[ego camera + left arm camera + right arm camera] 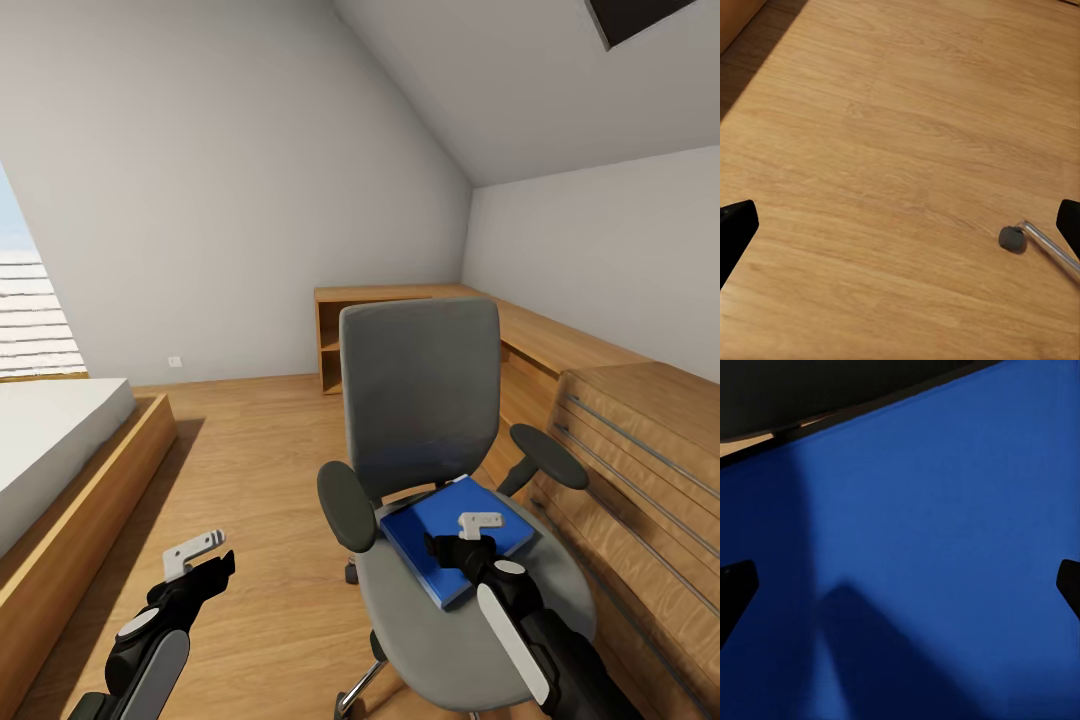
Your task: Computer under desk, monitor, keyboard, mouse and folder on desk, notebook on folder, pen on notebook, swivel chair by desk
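Wood floor [260, 470] runs across the bedroom, with a wooden-framed bed [60, 480] at nine o'clock in the head view. At seven o'clock the left gripper [205, 560] hangs over bare boards, jaws spread wide and holding nothing; its wrist view shows a chair caster [1012, 238] on a chrome leg. At centre stands the swivel chair [420, 400], grey back upright, the blue folder [440, 525] lying flat on its seat. The right gripper [460, 548] sits right above the folder [930, 555] at five o'clock, fingers wide apart; contact with the cover is hard to judge. A low wooden shelf unit [600, 400] lines the wall at three o'clock.
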### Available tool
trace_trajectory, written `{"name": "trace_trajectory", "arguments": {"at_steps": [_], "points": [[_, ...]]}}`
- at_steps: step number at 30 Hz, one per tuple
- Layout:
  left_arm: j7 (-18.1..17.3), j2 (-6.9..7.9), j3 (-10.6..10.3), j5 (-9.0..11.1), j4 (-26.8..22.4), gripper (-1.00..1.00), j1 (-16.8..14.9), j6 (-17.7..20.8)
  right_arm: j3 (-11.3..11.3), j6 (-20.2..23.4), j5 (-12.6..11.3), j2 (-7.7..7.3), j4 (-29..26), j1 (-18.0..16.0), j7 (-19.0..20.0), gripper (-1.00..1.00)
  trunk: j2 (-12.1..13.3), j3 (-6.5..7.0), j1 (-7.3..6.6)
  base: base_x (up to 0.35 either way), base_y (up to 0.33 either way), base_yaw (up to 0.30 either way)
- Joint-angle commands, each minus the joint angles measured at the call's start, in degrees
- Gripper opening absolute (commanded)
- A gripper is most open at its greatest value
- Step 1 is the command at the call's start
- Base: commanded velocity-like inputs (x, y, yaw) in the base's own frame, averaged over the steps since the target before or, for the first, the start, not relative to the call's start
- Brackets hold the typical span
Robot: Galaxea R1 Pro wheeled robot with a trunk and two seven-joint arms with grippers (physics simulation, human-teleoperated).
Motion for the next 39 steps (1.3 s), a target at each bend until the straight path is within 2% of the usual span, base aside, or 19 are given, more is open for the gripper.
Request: {"name": "trace_trajectory", "arguments": {"at_steps": [1, 5, 16, 22, 28, 39], "points": [[0.58, 0.06, -0.13, 0.51, -0.08, 1.00, -0.05, 0.07, 0.20, 0.14, -0.59, -0.07, -0.08, -0.05, -0.59, 1.00, -0.03, -0.06, -0.01, 0.000, 0.000, 0.000], [0.56, 0.06, -0.13, 0.52, -0.08, 1.00, -0.04, 0.07, 0.20, 0.14, -0.59, -0.08, -0.08, -0.05, -0.59, 1.00, -0.03, -0.06, -0.01, 0.000, 0.000, 0.000], [0.59, 0.06, -0.13, 0.52, -0.08, 1.00, -0.06, 0.07, 0.20, 0.14, -0.65, -0.07, -0.08, -0.05, -0.56, 1.00, -4.44, -2.03, 2.41, 0.000, 0.000, 0.000], [0.59, 0.06, -0.23, 0.52, -0.01, 1.00, -0.05, 0.07, 0.22, 0.14, -0.66, -0.03, -0.08, -0.05, -0.56, 1.00, -4.44, -2.03, 2.41, 0.000, 0.000, 0.000], [0.60, 0.06, -0.30, 0.52, 0.01, 1.00, -0.07, 0.07, 0.76, 0.14, -0.66, -0.01, -0.08, -0.05, -0.56, 1.00, -6.85, -3.11, 3.72, 0.000, 0.000, 0.000], [0.54, 0.06, -0.31, 0.52, 0.18, 1.00, -0.04, 0.11, 0.90, 0.14, -0.66, 0.00, -0.08, -0.05, -0.56, 1.00, -6.85, -3.11, 3.72, 0.000, 0.000, 0.000]]}}
